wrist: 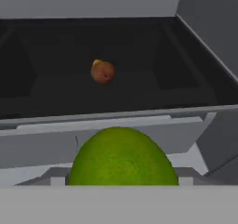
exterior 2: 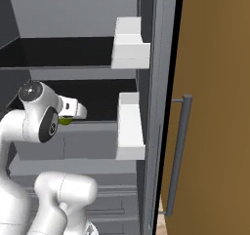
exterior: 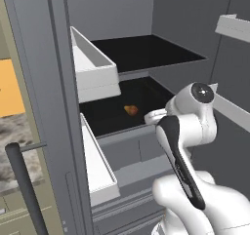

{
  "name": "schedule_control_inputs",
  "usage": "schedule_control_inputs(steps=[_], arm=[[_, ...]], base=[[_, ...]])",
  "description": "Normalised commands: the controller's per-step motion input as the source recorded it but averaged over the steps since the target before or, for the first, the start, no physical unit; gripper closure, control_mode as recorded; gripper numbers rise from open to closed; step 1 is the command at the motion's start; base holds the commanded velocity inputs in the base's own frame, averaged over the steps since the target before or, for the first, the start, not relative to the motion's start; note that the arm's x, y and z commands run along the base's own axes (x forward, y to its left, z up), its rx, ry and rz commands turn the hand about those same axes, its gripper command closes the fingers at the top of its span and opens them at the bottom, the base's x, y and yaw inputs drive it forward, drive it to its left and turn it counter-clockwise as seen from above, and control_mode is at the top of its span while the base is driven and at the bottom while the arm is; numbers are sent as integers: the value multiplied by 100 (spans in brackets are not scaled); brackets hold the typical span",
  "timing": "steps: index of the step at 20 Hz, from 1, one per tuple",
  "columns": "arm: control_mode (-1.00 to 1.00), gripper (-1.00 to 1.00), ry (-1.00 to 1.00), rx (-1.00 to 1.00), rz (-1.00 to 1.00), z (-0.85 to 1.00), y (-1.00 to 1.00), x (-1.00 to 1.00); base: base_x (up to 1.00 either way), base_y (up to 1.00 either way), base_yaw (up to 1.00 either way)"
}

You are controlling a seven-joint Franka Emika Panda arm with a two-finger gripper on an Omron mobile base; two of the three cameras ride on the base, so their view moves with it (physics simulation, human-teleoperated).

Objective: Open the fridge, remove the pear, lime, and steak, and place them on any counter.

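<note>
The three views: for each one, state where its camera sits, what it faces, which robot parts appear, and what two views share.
Left base view: behind the arm's left, facing the open fridge; white arm at lower right.
Right base view: behind the arm's right, facing the same shelves; arm at lower left.
Hand view: on the hand, looking into the shelf past the lime in the claw.
Shared: left base and hand views both show the pear.

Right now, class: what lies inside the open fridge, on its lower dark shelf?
One small orange-yellow fruit, probably the pear, lies on the lower shelf of the fridge. The lime sits just below the shelf's front edge in the hand view.
</note>
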Motion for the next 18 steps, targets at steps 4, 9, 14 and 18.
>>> schedule_control_inputs(steps=[4,9,14,18], arm=[[100,100,9,0,0,5,20,-41],[100,100,0,0,0,0,0,0],[100,100,0,0,0,0,0,0],[100,100,0,0,0,0,0,0]], base=[[-43,11,0],[-100,-20,2],[-100,-35,42],[-100,-25,66]])
